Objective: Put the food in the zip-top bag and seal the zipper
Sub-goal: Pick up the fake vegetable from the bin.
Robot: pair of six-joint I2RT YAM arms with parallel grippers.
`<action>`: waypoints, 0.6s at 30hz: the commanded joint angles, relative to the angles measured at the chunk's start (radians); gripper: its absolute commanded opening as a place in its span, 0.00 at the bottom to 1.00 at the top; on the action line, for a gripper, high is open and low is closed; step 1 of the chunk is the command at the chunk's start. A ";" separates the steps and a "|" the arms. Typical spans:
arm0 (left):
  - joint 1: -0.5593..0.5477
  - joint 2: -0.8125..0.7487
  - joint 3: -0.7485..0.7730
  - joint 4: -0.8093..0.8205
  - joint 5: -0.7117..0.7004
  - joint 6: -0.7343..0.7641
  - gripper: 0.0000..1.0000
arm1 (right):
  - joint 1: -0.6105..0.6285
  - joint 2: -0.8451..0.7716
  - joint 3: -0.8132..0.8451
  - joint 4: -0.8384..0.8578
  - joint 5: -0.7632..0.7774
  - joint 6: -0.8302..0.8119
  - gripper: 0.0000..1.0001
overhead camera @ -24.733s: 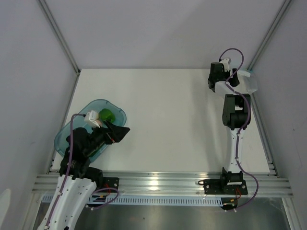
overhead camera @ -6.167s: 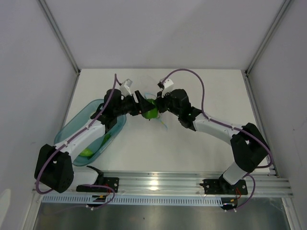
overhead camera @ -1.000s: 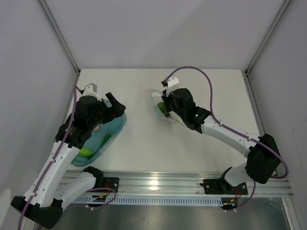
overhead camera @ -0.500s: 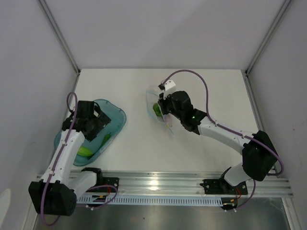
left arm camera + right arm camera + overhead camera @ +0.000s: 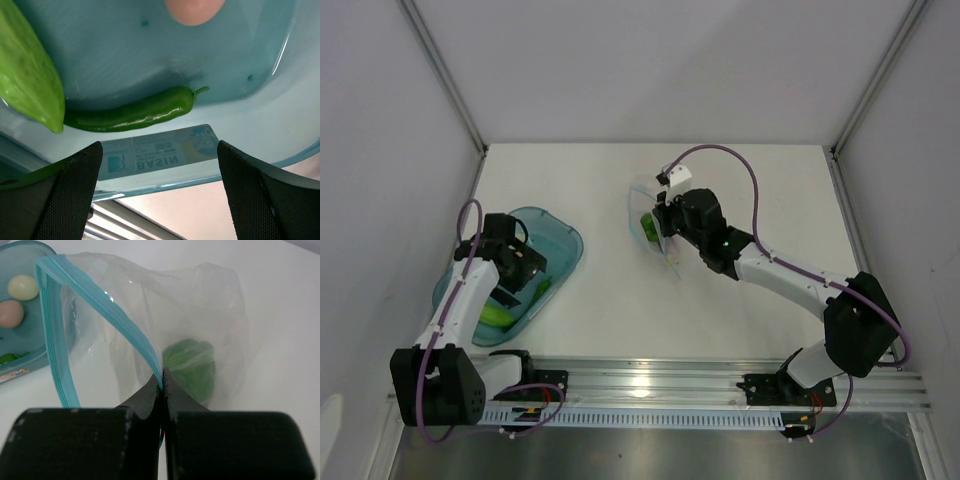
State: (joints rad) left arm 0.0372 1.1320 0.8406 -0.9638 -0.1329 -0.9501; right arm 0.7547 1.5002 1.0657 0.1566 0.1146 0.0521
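The clear zip-top bag (image 5: 150,300) stands open near the table's middle, with a round green food piece (image 5: 192,367) inside it. My right gripper (image 5: 162,385) is shut on the teal zipper (image 5: 100,305) at the bag's mouth, holding it up. In the top view the bag (image 5: 642,205) sits just left of that gripper (image 5: 663,222). My left gripper (image 5: 160,200) hangs open and empty just above the tray, its fingers (image 5: 65,200) wide apart. Below it lie a green chili (image 5: 135,111), a light green piece (image 5: 30,75) and a pink piece (image 5: 192,10).
The translucent blue oval tray (image 5: 565,240) lies at the table's left, close to the left wall. The right wrist view shows its corner (image 5: 30,340) holding a pale yellow piece (image 5: 22,287) and a pink one (image 5: 10,313). White walls enclose the table on three sides.
My left arm has swung left from the tray's right edge and lowered over the tray, still open. The right gripper has shut on the bag and brought it from near the right wall to near the table's middle.
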 commanded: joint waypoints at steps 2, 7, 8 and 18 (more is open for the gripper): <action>0.009 0.018 0.011 0.097 -0.027 0.178 0.96 | -0.017 -0.035 -0.015 0.058 -0.021 0.015 0.00; 0.009 0.048 -0.023 0.190 0.001 0.315 0.96 | -0.025 -0.043 -0.032 0.080 -0.047 0.025 0.00; 0.010 0.051 -0.040 0.201 0.001 0.329 0.95 | -0.026 -0.049 -0.035 0.083 -0.047 0.023 0.00; -0.003 0.066 -0.107 0.263 0.022 0.333 0.85 | -0.071 -0.089 -0.082 0.124 -0.092 0.046 0.00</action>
State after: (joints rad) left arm 0.0368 1.2011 0.7620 -0.7555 -0.1314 -0.6281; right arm 0.6998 1.4559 0.9928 0.2150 0.0460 0.0807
